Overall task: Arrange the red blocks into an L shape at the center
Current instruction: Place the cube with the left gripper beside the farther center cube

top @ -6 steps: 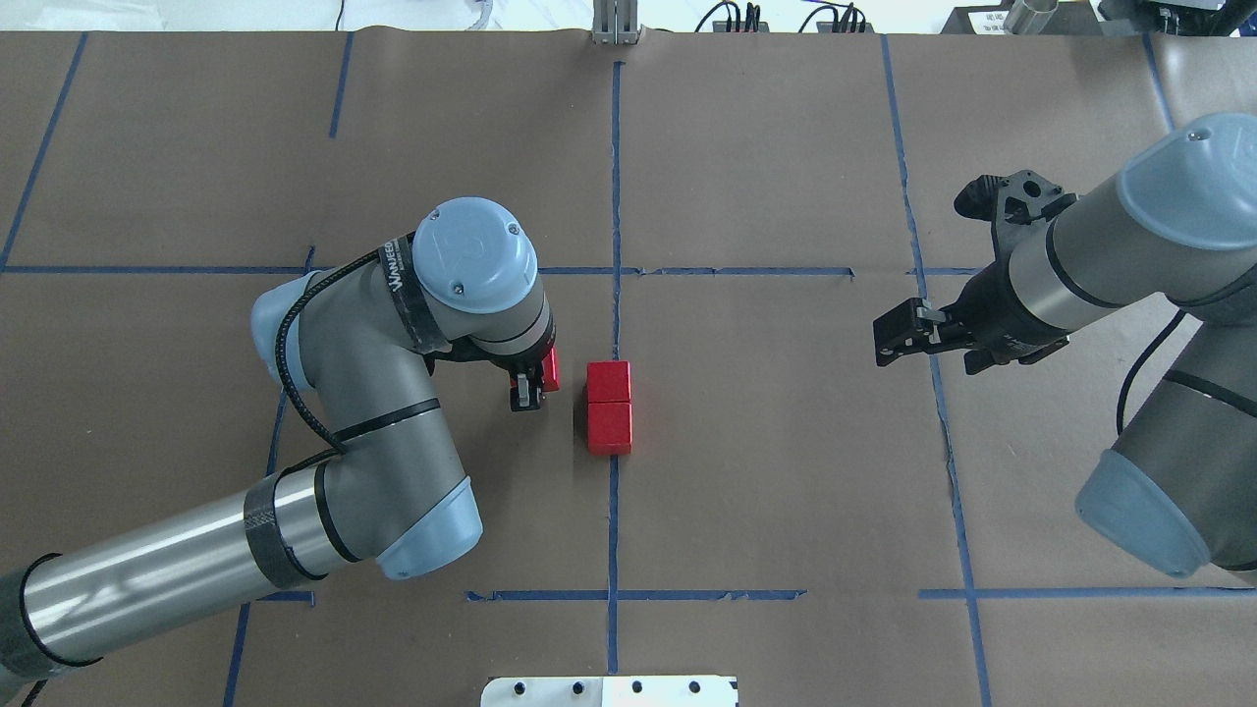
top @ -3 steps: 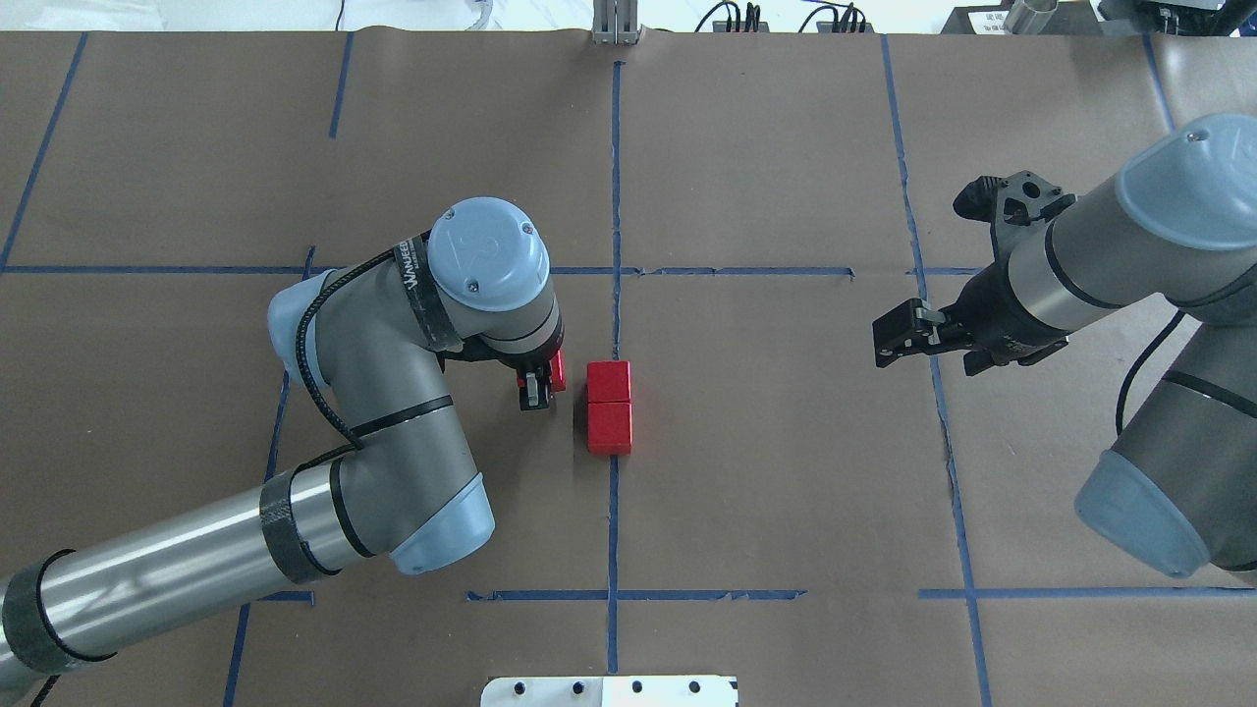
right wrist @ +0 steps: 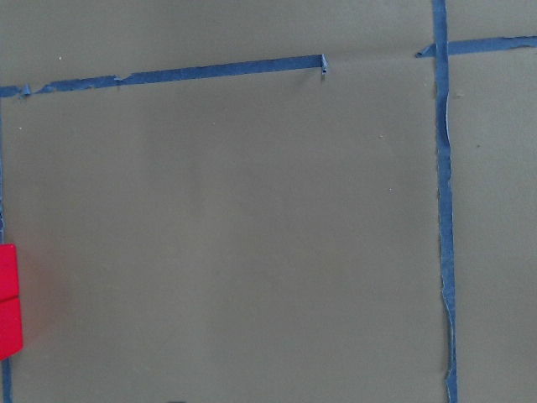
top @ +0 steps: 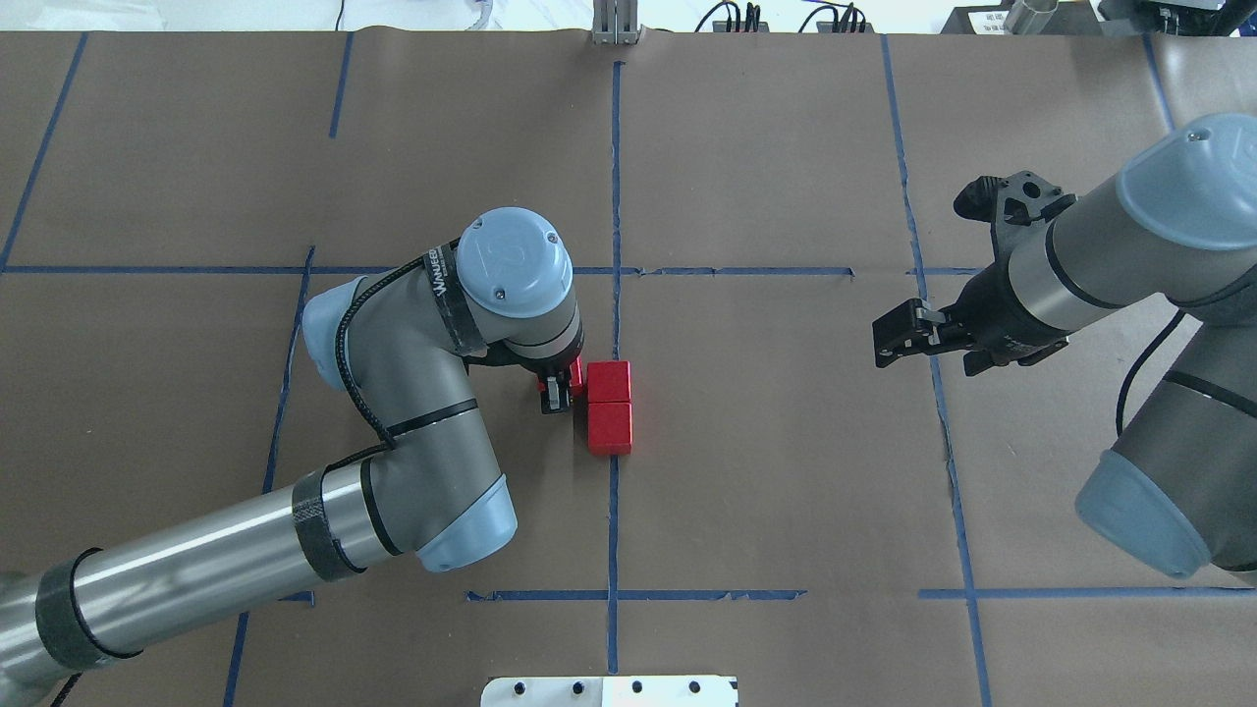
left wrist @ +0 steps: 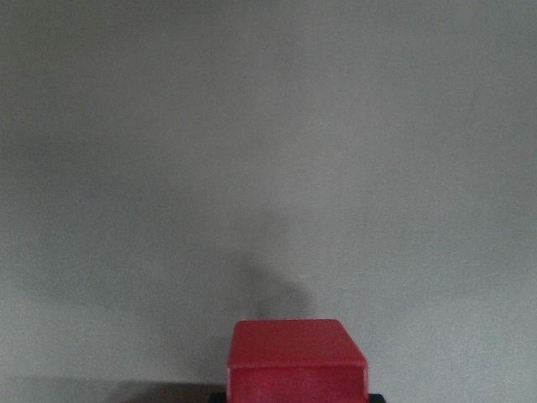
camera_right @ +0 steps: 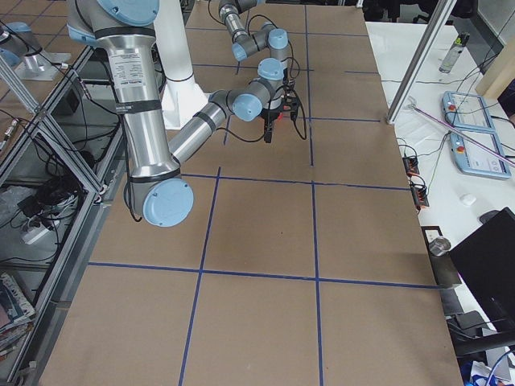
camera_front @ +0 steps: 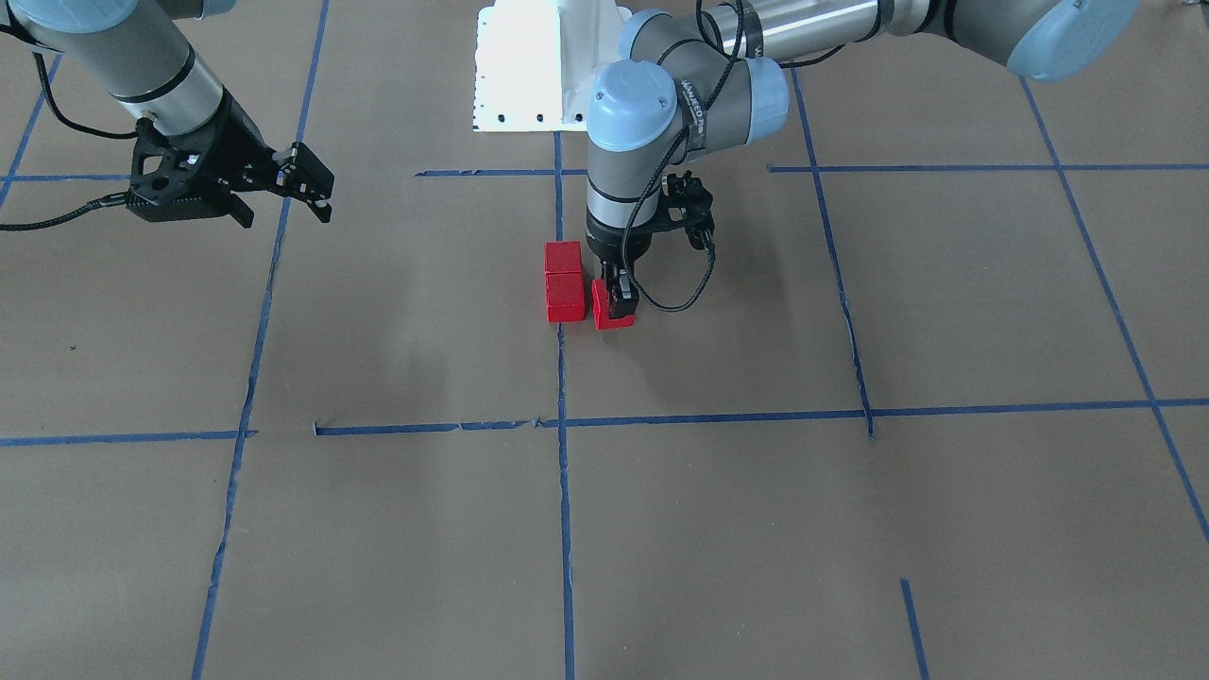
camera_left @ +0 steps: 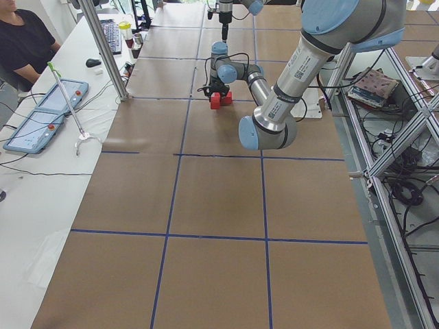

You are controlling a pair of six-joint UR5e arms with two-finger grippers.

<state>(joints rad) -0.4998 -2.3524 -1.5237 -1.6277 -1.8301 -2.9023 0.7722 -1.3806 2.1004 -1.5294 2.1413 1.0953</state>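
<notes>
The left gripper (top: 558,393) clamps the third red block (camera_front: 612,316), setting it just beside the far end of the two-block row (top: 610,407) at the center (top: 687,393) (a sliver of gap shows). The row's long axis follows the central tape line (top: 615,196), and the L's foot points to the robot's left. The next move calls for closing that gap squarely before letting go. The right gripper (top: 899,337) hangs spread and empty, well apart.

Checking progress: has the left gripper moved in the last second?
Yes. In the overhead view the left gripper, holding a block, has shifted right, closer to the central tape line.

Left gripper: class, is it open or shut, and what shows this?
Shut on a red block: the left gripper pinches it between its fingers.
</notes>
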